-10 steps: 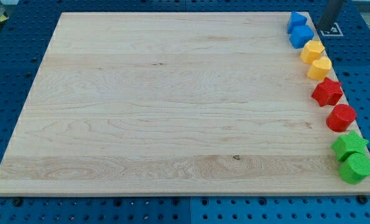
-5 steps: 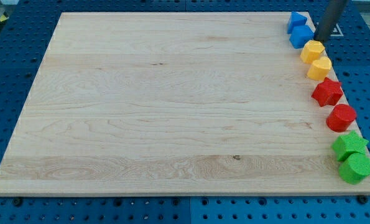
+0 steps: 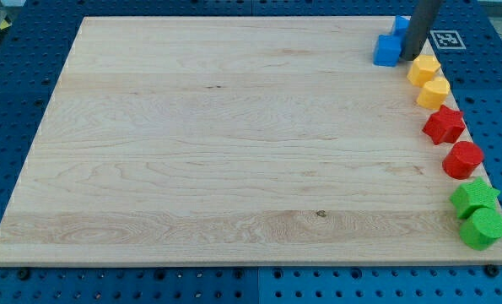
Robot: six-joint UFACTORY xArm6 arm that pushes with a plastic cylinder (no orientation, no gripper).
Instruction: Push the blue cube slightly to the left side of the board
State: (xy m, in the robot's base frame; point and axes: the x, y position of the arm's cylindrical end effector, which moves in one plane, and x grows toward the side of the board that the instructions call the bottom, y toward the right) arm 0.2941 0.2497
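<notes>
The blue cube [image 3: 386, 51] lies near the board's top right corner. My tip [image 3: 408, 57] is at the cube's right side, touching or nearly touching it. The dark rod rises from it to the view's top. A second blue block [image 3: 400, 24] sits just above, partly hidden behind the rod; its shape does not show.
Down the wooden board's [image 3: 234, 143] right edge runs a column of blocks: two yellow blocks [image 3: 423, 68] [image 3: 433, 91], a red star [image 3: 444, 125], a red cylinder [image 3: 462, 159], a green star [image 3: 475, 198] and a green cylinder [image 3: 481, 227]. A blue pegboard surrounds the board.
My tip moved left from off the board's top right corner onto the board. The blue cube slid left, out of the column of blocks.
</notes>
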